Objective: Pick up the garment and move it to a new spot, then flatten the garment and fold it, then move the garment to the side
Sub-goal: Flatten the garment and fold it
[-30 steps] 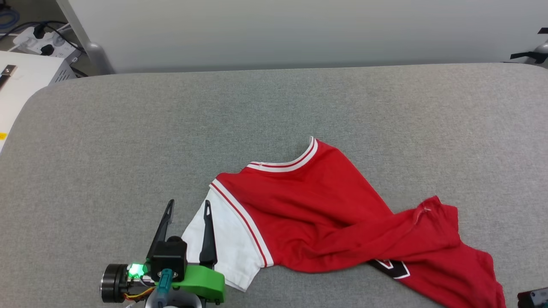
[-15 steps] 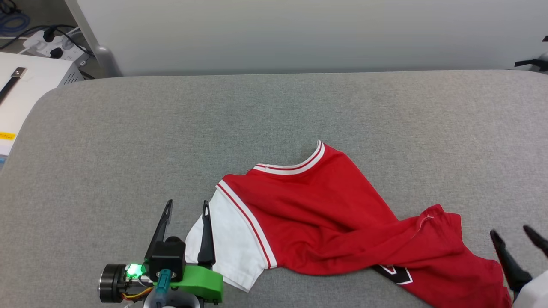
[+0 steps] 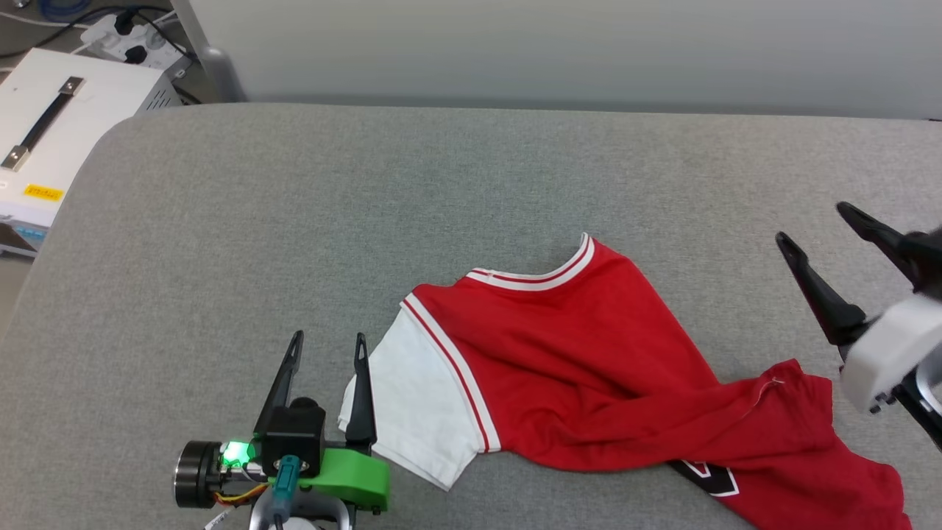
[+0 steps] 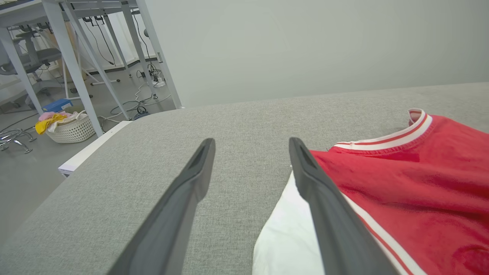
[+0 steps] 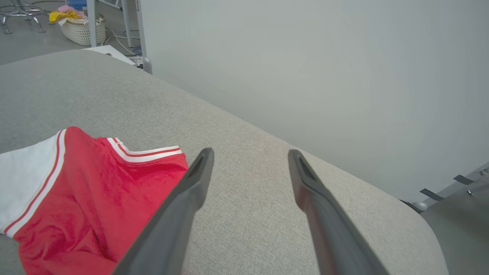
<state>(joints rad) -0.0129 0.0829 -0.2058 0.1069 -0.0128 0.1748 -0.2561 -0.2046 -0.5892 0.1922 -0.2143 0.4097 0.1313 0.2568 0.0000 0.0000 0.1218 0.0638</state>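
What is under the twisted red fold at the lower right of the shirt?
From under that fold of the garment, part of a black-and-white print peeks out. The rest is covered, so its design cannot be read. The grey surface lies beneath.

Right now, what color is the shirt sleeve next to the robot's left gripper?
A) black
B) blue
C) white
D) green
C: the sleeve lying beside the left gripper is white, joined to the red shirt by a striped seam.
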